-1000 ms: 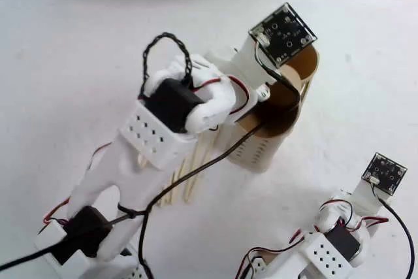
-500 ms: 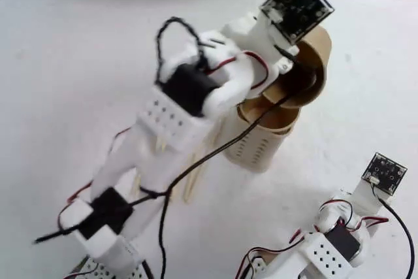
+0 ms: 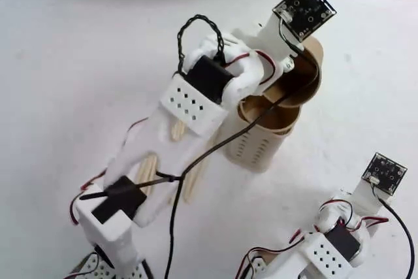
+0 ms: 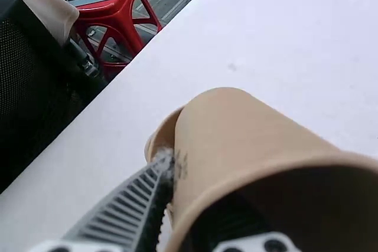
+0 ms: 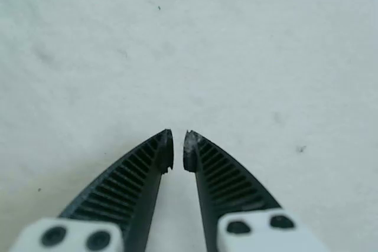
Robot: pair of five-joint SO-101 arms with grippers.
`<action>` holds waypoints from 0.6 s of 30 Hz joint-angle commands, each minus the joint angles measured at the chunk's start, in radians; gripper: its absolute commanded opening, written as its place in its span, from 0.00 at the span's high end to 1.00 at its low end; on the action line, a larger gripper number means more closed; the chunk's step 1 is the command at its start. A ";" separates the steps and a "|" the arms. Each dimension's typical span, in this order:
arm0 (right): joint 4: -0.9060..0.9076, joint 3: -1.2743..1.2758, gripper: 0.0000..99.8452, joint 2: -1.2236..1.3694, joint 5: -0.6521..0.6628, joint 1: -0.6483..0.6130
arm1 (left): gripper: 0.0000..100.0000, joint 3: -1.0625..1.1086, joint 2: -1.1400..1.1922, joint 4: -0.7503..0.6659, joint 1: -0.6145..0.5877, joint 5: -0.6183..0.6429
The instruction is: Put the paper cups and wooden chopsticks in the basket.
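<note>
Left end effector (image 4: 171, 172) is clamped on the paper cup (image 4: 254, 140) at its rim: one finger outside, the other seemingly inside. I hold the cup tilted, just above the basket (image 3: 258, 145) mouth.

My read is that the cup is light and thin-walled and crushes easily. The rim is the stiffest hold, so squeeze gently.

Wooden chopsticks (image 3: 192, 184) lie on the counter (image 3: 65, 63) under my left arm, beside the basket. They look light, stiff and likely to roll, so take them mid-length.

My camera cable (image 3: 172, 227) drapes past the basket, a snag risk. Right end effector (image 5: 178, 146) is nearly together, empty, low over the counter.
</note>
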 commanded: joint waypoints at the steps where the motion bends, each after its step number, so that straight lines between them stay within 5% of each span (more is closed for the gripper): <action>1: -0.013 0.006 0.96 0.002 -0.008 0.015 | 0.94 -0.015 -0.010 -0.029 -0.007 0.014; 6: -0.013 0.006 0.96 0.002 -0.008 0.015 | 0.82 -0.074 -0.002 -0.014 -0.007 0.006; 18: -0.013 0.006 0.96 0.002 -0.008 0.015 | 0.85 -0.224 0.001 0.008 -0.008 0.005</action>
